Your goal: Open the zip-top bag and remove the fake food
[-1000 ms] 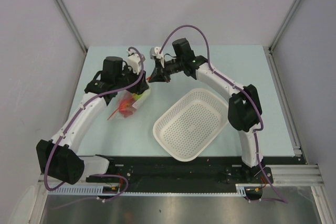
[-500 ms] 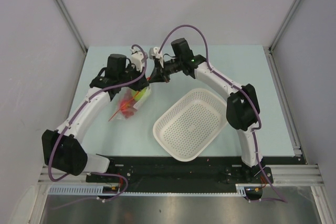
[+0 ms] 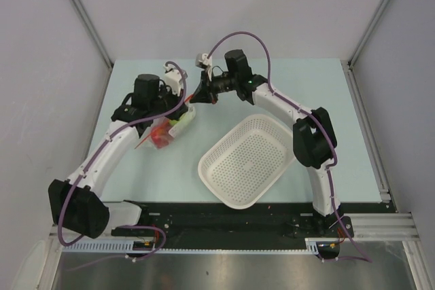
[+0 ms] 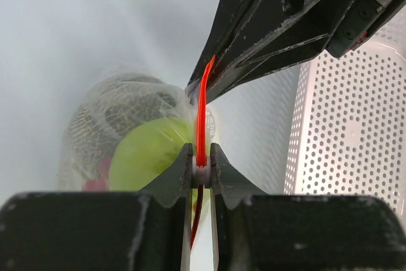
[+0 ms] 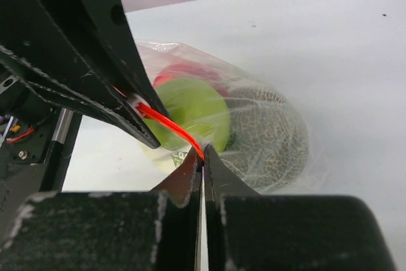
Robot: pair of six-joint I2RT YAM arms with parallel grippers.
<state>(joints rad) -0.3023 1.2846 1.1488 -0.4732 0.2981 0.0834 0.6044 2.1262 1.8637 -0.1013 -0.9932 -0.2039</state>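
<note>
We have the zip-top bag [image 3: 168, 125] held over the bench [image 3: 306, 86], far left. The left claw [image 4: 201, 157] and right claw [image 5: 202, 155] each pinch its orange zip strip [image 4: 202, 112]. The mouth looks unopened, and all the fake food [image 5: 193, 109] sits inside.

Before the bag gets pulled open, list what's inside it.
Through the bag show a green apple, a red piece beside it, and a netted dark piece. Crinkled plastic and the left gripper and right gripper, pinching its mouth, hide any others.
</note>
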